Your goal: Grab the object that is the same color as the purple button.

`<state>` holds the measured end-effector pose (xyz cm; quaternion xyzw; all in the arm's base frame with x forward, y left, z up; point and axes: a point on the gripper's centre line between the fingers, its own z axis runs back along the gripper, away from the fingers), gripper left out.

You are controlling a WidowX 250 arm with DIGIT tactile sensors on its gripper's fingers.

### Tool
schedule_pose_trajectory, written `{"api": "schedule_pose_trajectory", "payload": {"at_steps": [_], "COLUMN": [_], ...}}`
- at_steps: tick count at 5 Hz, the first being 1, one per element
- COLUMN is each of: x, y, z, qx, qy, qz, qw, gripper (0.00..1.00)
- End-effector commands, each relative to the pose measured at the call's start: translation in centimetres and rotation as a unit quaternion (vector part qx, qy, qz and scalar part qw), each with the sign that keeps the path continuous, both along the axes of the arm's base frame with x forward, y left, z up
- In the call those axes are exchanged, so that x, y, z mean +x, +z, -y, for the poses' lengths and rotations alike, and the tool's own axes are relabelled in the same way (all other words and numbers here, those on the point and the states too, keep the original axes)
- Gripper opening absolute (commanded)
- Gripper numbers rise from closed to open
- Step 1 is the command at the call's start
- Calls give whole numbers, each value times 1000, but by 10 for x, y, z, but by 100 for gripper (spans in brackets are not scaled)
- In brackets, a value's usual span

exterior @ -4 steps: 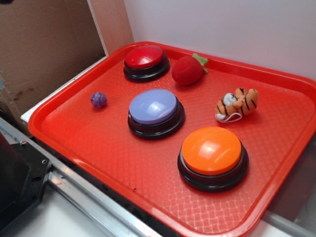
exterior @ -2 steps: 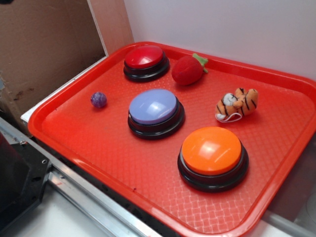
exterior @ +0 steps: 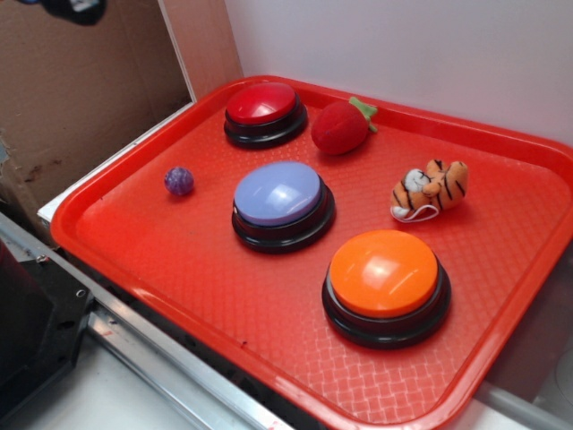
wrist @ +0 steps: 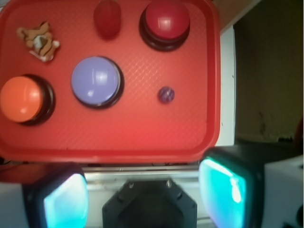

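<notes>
Red tray (exterior: 179, 260) (wrist: 142, 137) fills most of both views, w/ a waffle-textured floor and raised rim. In the wrist view it sits wholly ahead of the jaws, near rim just beyond the pads.

Gripper (wrist: 145, 192) is high above the tray's near edge. Jaws spread wide apart, nothing between them; two teal-lit finger pads (wrist: 223, 187) show at the bottom of the wrist view, black mount between. In the exterior view only a dark blurred bit of the arm shows at top-left corner, jaws not visible there.

Orange button (exterior: 385, 285) (wrist: 23, 99): large dome on black base, ahead and far to the left of the jaws in the wrist view, by the tray's side rim.

Purple button (exterior: 282, 204) (wrist: 96, 81): pale lavender dome, black base, mid-tray, ahead and slightly left of the jaw gap.

Red button (exterior: 264, 113) (wrist: 166, 21): farthest ahead, roughly in line w/ the gap, near the far rim.

Plush strawberry (exterior: 340, 125) (wrist: 107, 18): just beside the red button, on its left in the wrist view, not touching as far as I can tell.

Tiger toy (exterior: 430, 190) (wrist: 39, 40): striped, lying on its side, far-left ahead of the jaws, beyond the orange button.

Purple ball (exterior: 179, 181) (wrist: 166, 94): tiny, glossy, marbled dark purple. Alone on bare tray floor, ahead of the jaws and a bit toward the right pad's side, between the purple button and the tray's right rim, apart from both. Well below the jaws, no contact.
</notes>
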<state>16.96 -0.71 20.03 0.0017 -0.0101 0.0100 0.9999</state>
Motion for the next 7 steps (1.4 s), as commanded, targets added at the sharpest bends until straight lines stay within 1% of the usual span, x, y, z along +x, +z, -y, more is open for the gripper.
{"api": "schedule_pose_trajectory", "payload": {"at_steps": [1, 2, 3, 4, 5, 6, 7], "x": [58, 74, 63, 54, 46, 47, 51], "y": [-60, -98, -119, -123, -126, -138, -156], "z": [-18, -28, -48, -62, -74, -77, -68], "qx": [1, -1, 9, -3, 4, 1, -5], "qy": [-10, -21, -10, -7, -18, -27, -45], "qz": [-47, -75, -98, -97, -96, -110, -119], "qw": [999, 997, 995, 995, 995, 994, 992], "gripper": [100, 100, 100, 100, 100, 100, 100]}}
